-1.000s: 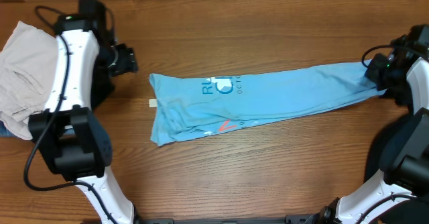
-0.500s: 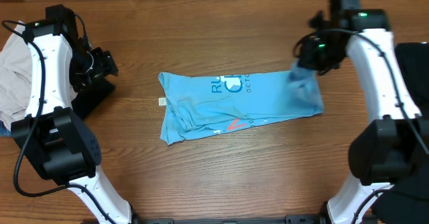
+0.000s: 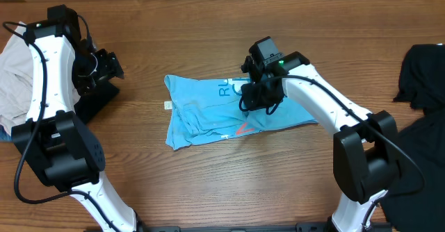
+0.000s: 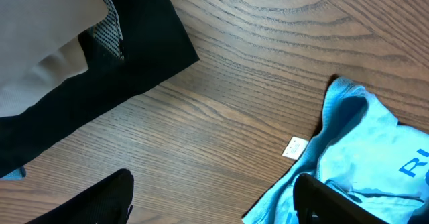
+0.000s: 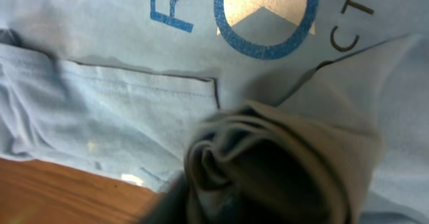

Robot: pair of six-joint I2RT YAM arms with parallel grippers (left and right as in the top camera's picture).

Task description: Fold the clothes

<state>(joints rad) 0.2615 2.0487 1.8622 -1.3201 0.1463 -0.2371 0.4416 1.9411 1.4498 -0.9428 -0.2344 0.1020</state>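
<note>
Sky-blue T-shirt lies mid-worktop, one end doubled over its print — more folds left. Right claw sits on that bunch, grip impossible to tell; left claw gapes empty at the worktop's left.

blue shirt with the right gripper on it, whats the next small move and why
Probably release fully and lift the right gripper straight up. In the right wrist view the bunched end sits on top of the blue shirt, just below the lettering, so the fold looks laid. Dragging further would likely wrinkle it.
</note>
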